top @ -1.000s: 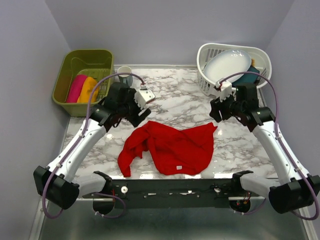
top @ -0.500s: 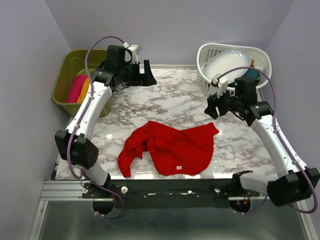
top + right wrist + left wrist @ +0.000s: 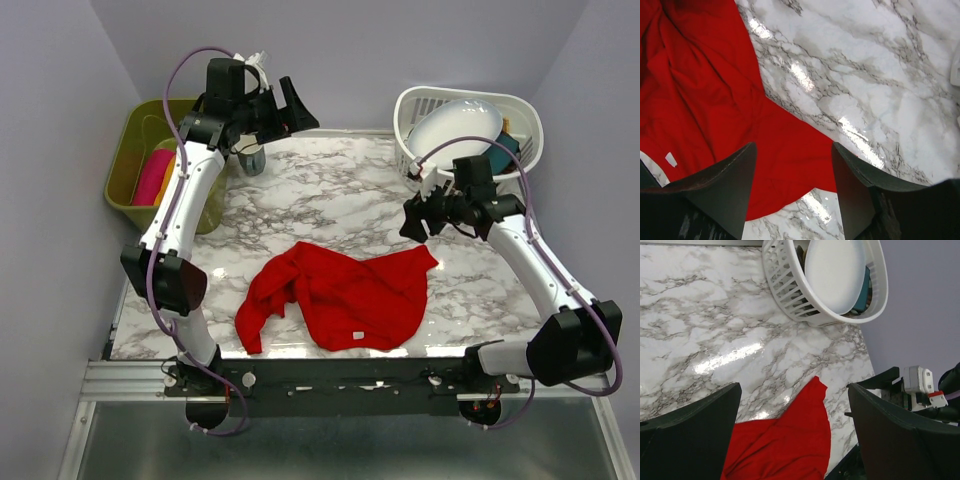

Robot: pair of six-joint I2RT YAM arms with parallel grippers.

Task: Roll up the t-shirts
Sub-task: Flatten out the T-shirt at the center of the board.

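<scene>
The red shirt lies crumpled, not rolled yet. The right gripper hangs spread over its right corner. The left gripper, spread wide, is far behind it. Next should come pinching and flattening.

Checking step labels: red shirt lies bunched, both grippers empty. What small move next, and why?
Probably lower the right gripper onto the right corner of the red t-shirt and pinch it: its open jaws hover over that corner, while the left gripper is far off.

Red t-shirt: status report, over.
Left gripper open, empty, high at back. Right gripper open, empty, hovering by red t-shirt's far corner. Shirt crumpled, unrolled; nothing on it.
</scene>
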